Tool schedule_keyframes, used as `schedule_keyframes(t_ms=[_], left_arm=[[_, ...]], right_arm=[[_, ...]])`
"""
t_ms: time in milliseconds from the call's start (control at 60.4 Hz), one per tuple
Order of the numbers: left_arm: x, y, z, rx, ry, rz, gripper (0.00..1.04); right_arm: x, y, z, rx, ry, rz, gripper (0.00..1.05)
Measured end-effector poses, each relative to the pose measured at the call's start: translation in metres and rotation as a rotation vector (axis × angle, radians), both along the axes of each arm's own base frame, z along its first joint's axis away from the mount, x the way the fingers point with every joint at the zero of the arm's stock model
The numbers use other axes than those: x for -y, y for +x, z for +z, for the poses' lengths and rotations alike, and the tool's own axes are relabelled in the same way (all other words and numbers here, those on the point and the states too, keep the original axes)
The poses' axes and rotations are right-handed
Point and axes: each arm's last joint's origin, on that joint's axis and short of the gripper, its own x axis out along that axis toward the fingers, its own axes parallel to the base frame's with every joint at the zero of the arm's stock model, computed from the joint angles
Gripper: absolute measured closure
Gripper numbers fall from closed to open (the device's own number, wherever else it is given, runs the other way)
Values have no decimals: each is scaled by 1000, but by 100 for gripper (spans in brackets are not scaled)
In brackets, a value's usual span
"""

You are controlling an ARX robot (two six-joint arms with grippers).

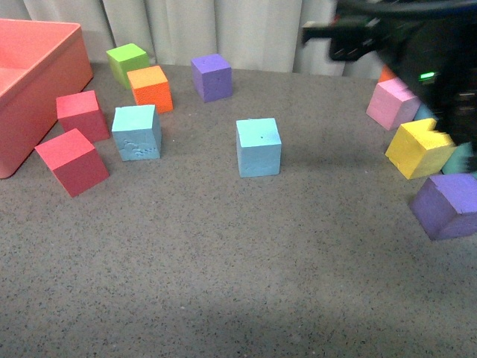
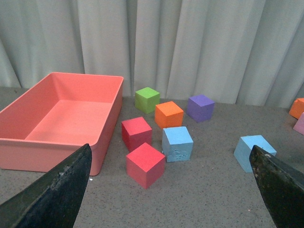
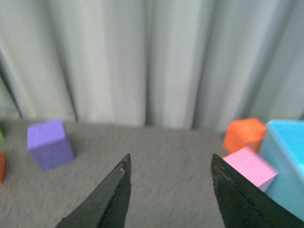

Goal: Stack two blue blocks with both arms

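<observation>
Scuffed sky-blue foam cube on the tabletop ahead of left gripper, centred between jaws (spread wide, holding nothing). Smooth sky-blue foam cube just beyond one fingertip. Right gripper jaws likewise spread, gripping nothing.

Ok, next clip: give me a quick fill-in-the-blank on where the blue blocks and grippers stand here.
1. In the front view, the smooth blue block stands to the ____ of the scuffed blue block.
2. The left gripper has its jaws ____, with nothing between them.
3. The number of red cubes on the table is ____.
4. The right gripper, jaws apart, holds ____.

Missing words: right; open; two; nothing.
</observation>
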Motion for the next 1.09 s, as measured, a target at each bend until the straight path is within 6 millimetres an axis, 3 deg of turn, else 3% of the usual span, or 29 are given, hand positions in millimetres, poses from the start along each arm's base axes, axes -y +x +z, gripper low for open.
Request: schedule_keyframes(t_ms=[99,265,464,596,1093], left_arm=[[0,0,0,0,0,-1,7],[0,0,0,0,0,-1,7],[0,0,0,0,0,0,7],[0,0,0,0,0,0,7],[0,0,0,0,0,0,7]], right_arm=[[32,-32,23,105,22,-23,75],[62,-77,14,51,-4,-17,103],[84,-117,28,64,-4,-6,104],[97,-140,25,47,-7,-18,104],[125,-203,26,48,-4,-18,104]])
